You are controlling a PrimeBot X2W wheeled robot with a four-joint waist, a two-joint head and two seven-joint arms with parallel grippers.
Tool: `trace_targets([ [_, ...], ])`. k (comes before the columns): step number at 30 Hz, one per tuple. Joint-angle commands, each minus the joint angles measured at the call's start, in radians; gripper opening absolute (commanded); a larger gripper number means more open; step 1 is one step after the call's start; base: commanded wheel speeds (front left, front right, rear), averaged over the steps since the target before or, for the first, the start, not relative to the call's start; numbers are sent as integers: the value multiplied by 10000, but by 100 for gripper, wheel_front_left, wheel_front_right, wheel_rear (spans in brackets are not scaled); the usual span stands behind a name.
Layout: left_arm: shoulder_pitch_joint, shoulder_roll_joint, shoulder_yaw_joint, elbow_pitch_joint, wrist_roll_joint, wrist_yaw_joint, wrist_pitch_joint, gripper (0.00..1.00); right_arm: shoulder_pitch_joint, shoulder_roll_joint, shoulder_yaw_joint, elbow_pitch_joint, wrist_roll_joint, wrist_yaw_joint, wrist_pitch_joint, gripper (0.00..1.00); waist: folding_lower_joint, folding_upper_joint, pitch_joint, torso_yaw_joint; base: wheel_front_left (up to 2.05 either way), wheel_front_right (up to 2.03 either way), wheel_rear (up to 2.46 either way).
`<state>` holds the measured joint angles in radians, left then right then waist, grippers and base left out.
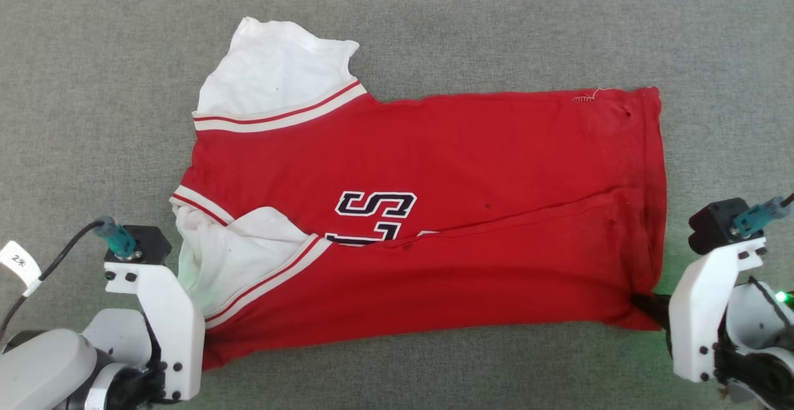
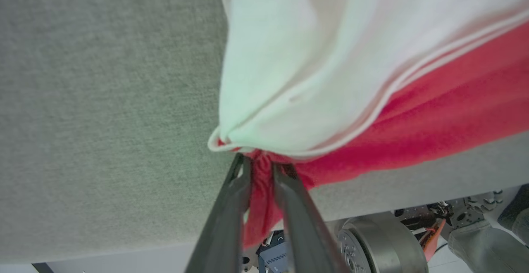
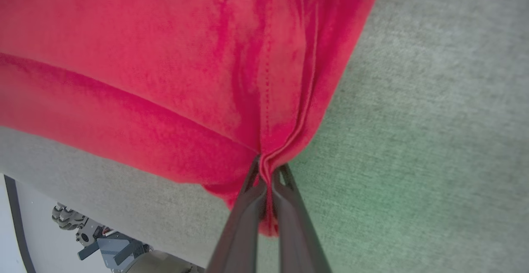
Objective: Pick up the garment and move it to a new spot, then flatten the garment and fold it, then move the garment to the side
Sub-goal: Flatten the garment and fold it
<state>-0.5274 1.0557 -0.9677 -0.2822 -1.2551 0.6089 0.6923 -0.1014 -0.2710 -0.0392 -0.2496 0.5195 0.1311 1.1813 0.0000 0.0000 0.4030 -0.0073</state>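
The grey felt-covered tabletop (image 1: 397,13) fills the head view. The garment (image 1: 471,168), a red top, lies flat on it at centre, long axis left to right. Its near edge is folded up over the front and partly covers the black, white-outlined lettering (image 1: 375,204). One white sleeve (image 1: 273,69) with striped trim points away from the robot; the other (image 1: 229,255) lies at the near left. The left gripper (image 2: 258,161) pinches bunched red cloth at the near left corner, just beside that sleeve. The right gripper (image 3: 266,169) is pressed together on the hem at the near right corner.
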Motion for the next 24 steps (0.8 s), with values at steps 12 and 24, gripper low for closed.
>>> trace_targets([
  [12,-956,1060,677,-504,386,-160,159,100,91,218,-36,-365,-165,-6,-1944,100,0,0,-323,-281,0,0,0],
  [24,-3529,1052,1484,775,1400,-2010,431,100,-808,1092,52,-1177,-1290,-6,-6103,100,0,0,-106,-1516,0,0,0],
])
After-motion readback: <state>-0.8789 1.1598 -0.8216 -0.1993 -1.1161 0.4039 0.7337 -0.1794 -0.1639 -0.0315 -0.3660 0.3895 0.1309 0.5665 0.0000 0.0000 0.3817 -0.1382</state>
